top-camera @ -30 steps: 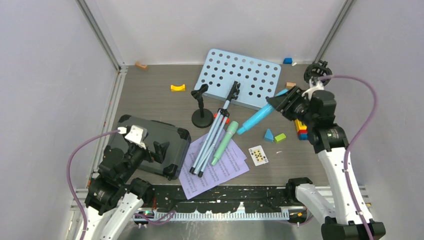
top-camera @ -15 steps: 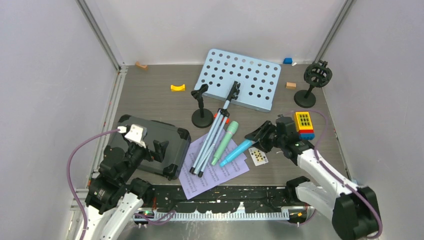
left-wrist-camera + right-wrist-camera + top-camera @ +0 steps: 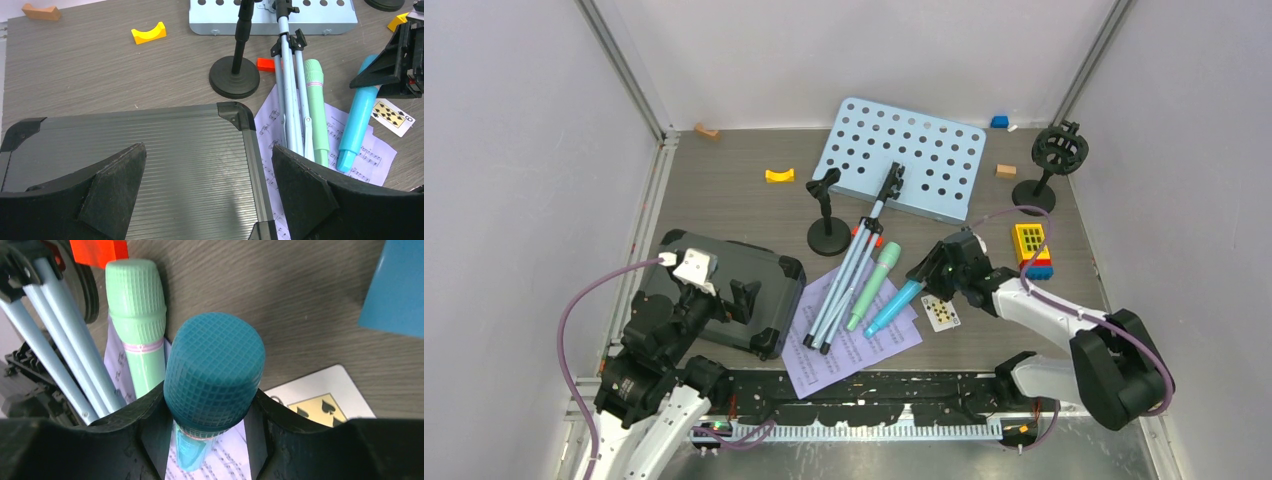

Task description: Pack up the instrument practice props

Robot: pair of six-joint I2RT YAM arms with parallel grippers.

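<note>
My right gripper [image 3: 932,270] is shut on the head of the blue microphone [image 3: 892,306], whose tail rests on the lilac sheet-music pages [image 3: 856,345]. In the right wrist view the fingers [image 3: 150,412] press both sides of the mic head [image 3: 214,367]. The green microphone [image 3: 874,284] lies beside it, next to the tripod legs [image 3: 842,285] of the pale blue music rack [image 3: 902,155]. A black mic pole [image 3: 827,228] stands by the rack, and another [image 3: 1050,165] at the far right. My left gripper [image 3: 208,150] is open over a dark case [image 3: 150,170].
The dark case [image 3: 724,288] lies closed at the near left. A playing card [image 3: 941,313] lies under my right arm. A yellow, red and blue block [image 3: 1031,248], a yellow arch [image 3: 779,175] and small blocks [image 3: 1006,170] are scattered on the table.
My right arm came down from near the rack with the blue microphone and laid its tail on the lilac pages beside the green one. The left arm has not moved.
</note>
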